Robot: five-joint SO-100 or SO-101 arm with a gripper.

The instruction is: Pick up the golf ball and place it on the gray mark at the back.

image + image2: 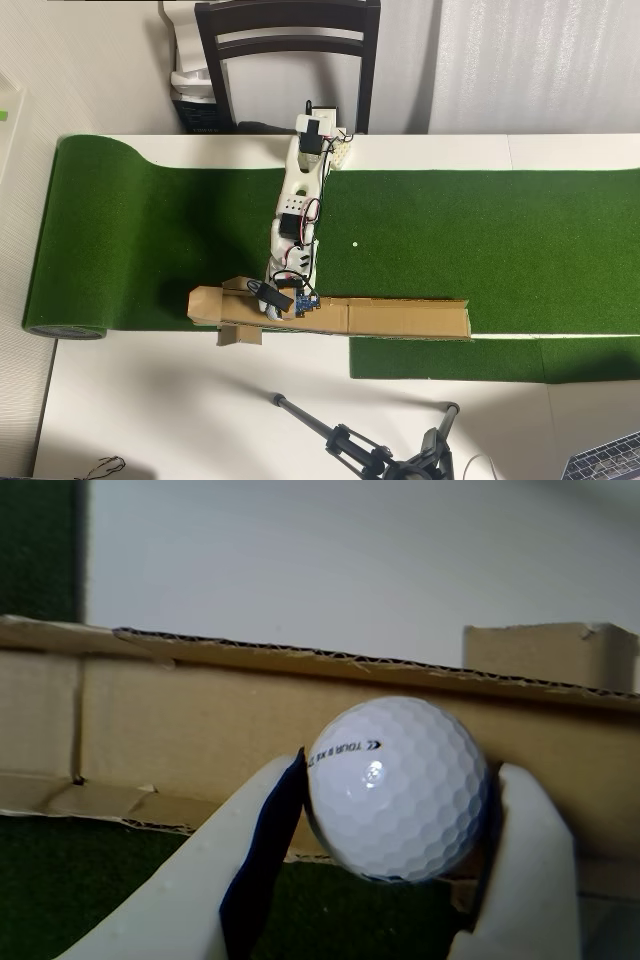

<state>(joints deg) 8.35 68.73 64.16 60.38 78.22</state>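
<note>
We see the white table from the overhead view, and across it lies a long strip of green turf, its left end curled into a roll. Behind the table stands a dark chair, and at the bottom edge of that view the legs of a tripod reach in. On the near side of the turf lies the long brown cardboard channel, running left to right, with a small cardboard block jutting from its lower side near the left end. The white arm stretches from its base at the far edge of the table down to the left part of the channel. We cannot make out the gray mark in either view, since the arm covers that stretch of cardboard. A tiny white dot sits on the turf just right of the arm. In the wrist view the gripper pinches the golf ball between its two pale fingers, one pressed on each side. The ball is white and dimpled, with small dark print near its top, and it sits right in front of the channel's inner wall.
</note>
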